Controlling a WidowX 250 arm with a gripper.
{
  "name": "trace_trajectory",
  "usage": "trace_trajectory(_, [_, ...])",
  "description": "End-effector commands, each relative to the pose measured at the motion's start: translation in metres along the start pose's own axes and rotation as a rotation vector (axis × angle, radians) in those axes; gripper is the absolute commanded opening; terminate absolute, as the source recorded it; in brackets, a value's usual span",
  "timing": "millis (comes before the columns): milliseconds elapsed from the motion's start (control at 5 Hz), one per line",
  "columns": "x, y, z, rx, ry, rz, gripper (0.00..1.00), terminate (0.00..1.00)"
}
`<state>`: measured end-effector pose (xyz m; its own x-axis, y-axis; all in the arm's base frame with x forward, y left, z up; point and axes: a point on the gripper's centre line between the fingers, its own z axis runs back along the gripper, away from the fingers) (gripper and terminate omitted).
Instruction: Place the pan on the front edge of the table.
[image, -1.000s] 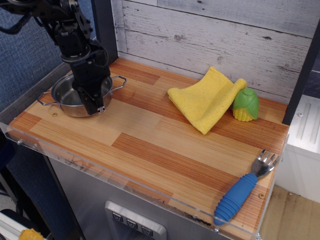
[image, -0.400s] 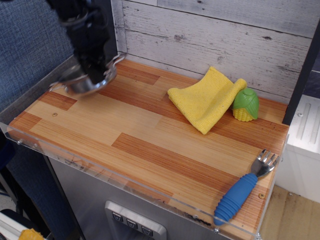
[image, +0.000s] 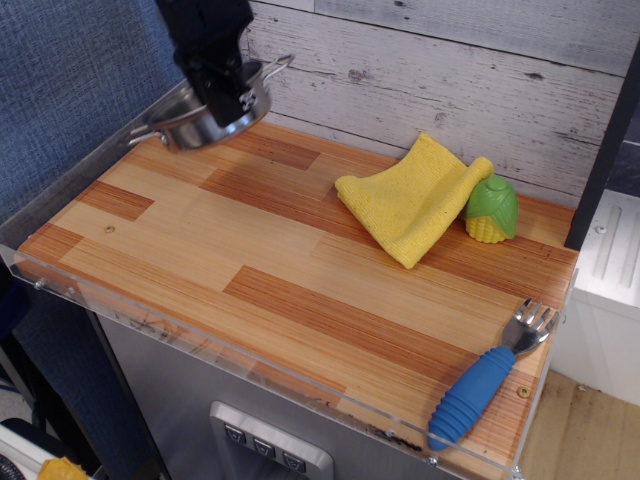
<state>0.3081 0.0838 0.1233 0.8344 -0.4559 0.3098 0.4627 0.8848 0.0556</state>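
The pan (image: 195, 122) is a small shiny steel pot with two wire loop handles. It hangs tilted in the air above the back left corner of the table (image: 270, 270). My black gripper (image: 232, 98) comes down from the top of the view and is shut on the pan's rim. The wooden striped table top has a clear acrylic rim, and its front edge runs from lower left to lower right.
A yellow cloth (image: 412, 197) lies at the back middle, with a green and yellow toy corn (image: 490, 210) beside it. A blue-handled fork (image: 490, 378) lies at the front right corner. A white plank wall (image: 450, 70) stands behind the table.
The gripper has lifted the pan off the left side of the table and carried it up and to the right, toward the back. The pan is now tilted in the air.
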Motion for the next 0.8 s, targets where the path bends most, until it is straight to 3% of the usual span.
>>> trace_trajectory(0, [0.004,-0.034,0.032,-0.002,-0.059,-0.121,0.00,0.00])
trace_trajectory(600, [-0.019,-0.102,0.015,-0.068,-0.010,-0.296,0.00,0.00])
